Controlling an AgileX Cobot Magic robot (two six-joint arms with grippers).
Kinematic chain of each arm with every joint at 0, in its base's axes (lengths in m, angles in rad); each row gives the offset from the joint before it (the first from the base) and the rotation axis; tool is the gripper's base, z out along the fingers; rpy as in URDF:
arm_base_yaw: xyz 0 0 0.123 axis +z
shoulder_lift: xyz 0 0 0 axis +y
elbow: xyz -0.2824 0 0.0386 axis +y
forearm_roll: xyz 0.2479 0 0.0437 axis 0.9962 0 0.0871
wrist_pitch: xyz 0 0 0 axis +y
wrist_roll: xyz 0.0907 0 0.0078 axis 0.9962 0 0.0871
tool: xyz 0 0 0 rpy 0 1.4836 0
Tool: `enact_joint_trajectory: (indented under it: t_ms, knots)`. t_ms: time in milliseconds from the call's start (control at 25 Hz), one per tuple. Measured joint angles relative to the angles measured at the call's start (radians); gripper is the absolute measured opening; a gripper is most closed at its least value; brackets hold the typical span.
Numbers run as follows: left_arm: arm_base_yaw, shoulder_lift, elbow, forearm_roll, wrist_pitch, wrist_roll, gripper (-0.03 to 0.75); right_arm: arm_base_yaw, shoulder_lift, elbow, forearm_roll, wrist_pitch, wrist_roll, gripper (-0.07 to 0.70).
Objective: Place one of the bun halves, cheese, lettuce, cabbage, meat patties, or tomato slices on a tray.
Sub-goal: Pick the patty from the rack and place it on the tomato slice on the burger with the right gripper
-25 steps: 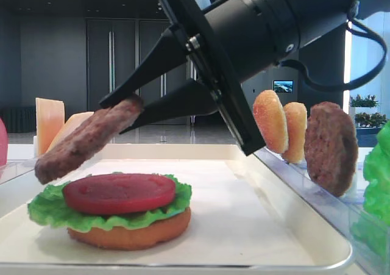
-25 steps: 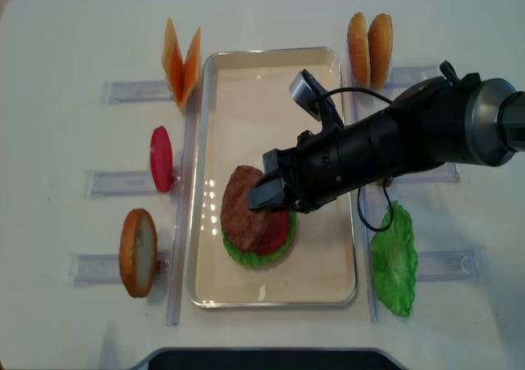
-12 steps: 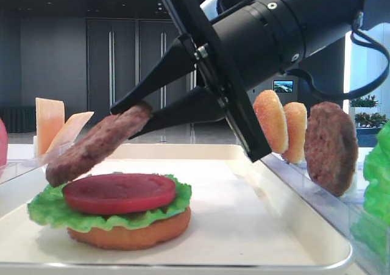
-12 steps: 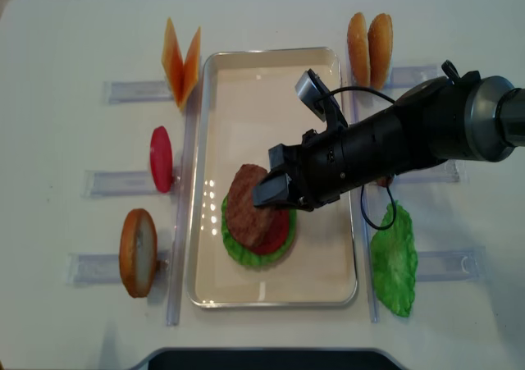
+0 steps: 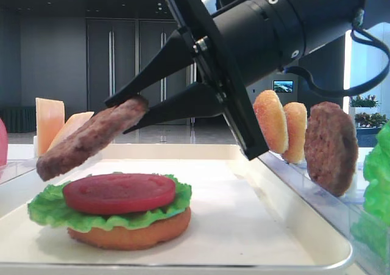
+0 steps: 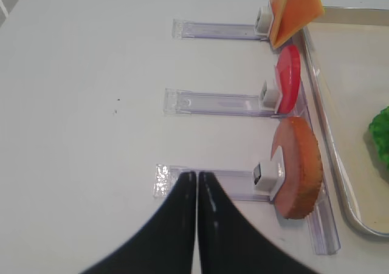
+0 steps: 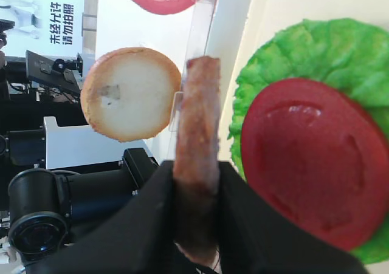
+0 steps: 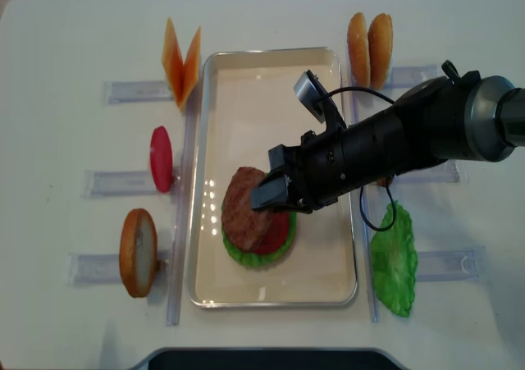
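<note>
Lowered slightly, right gripper (image 5: 125, 107) clamps meat patty (image 5: 88, 138); signage readable.

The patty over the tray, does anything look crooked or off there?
Yes. The meat patty hangs steeply tilted, pinched at its upper edge by the right gripper, clear of the tomato slice and offset left of the stack.

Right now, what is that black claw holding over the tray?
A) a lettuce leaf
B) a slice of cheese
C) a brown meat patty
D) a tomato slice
C: the right gripper is shut on the meat patty, holding it tilted above the tomato slice on the tray.
</note>
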Motion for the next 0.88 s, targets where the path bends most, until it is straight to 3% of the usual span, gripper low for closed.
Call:
enact_joint_trajectory:
  t_ms: [880]
  knots:
    - [0.000,-0.001,0.000,0.000,0.000,0.000,0.000,-0.018,0.028,0.000,0.000,0.032,-0.004,0.162]
